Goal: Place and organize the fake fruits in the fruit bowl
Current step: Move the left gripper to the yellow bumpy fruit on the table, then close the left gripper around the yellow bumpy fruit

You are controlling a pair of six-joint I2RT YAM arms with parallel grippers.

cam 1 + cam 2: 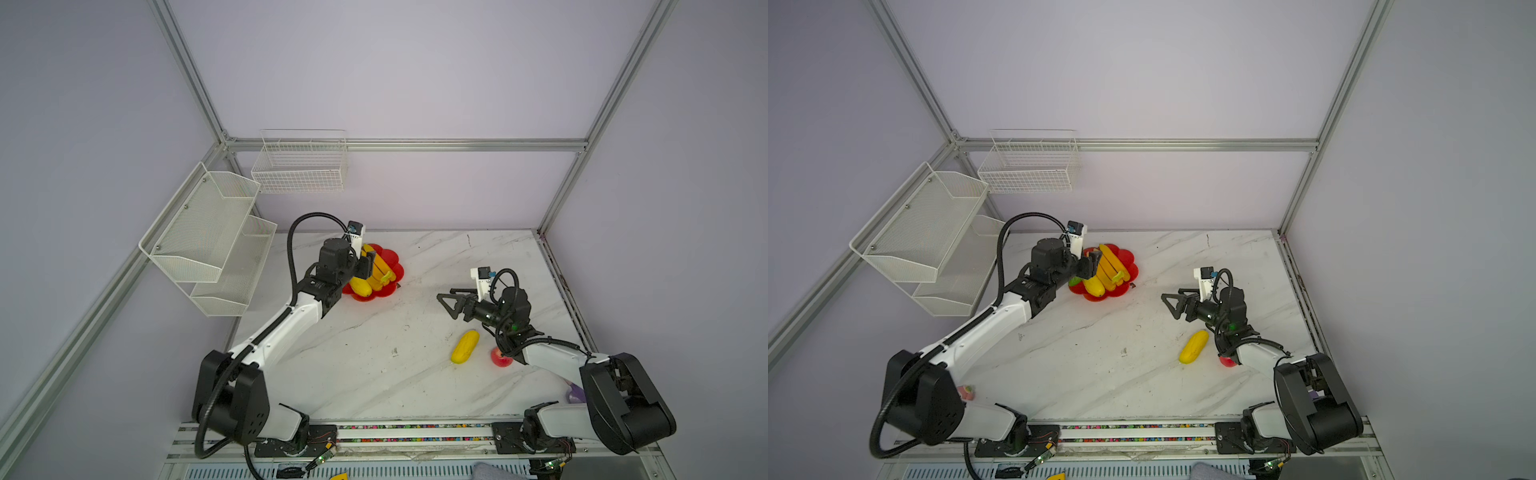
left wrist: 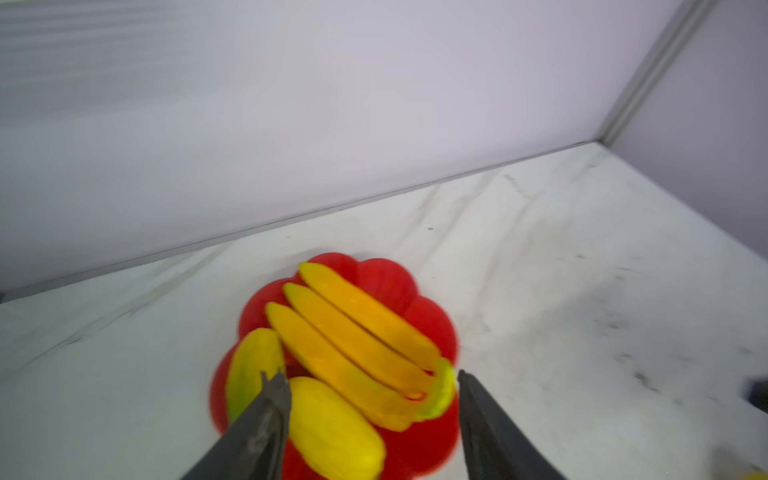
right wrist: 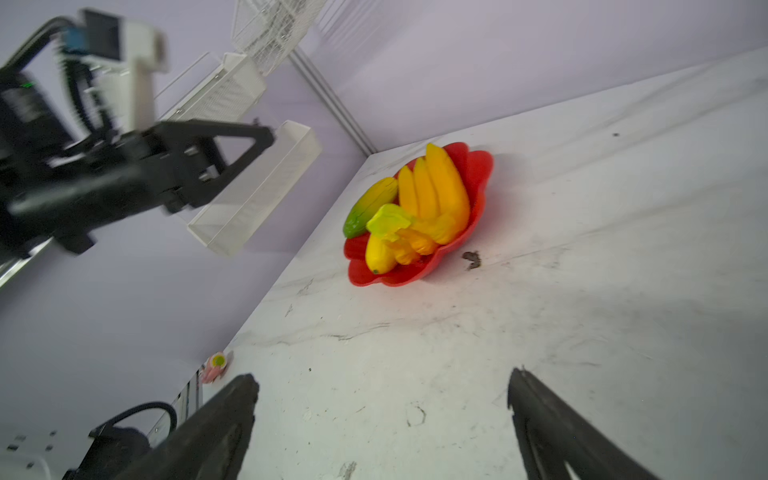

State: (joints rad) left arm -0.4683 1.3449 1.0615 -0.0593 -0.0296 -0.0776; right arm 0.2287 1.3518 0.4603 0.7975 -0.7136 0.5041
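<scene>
left arm stretches out; left tool (image 2: 368, 376) is wide and empty high over the bowl (image 1: 398, 269) near the desk's (image 1: 374, 365) far left corner. bananas (image 1: 379, 266), a yellow oval (image 2: 332, 432) and a greenish oval (image 2: 249, 365) lie in it. right arm is bent; right tool (image 3: 383, 375) is wide, empty. a loose oval (image 1: 465, 347) and the apple (image 1: 500, 358), half hidden by that arm, lie near the right edge.

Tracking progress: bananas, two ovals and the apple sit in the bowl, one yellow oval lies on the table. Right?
No: the apple lies on the table too, near that yellow oval, as both top views show. The rest holds.
</scene>
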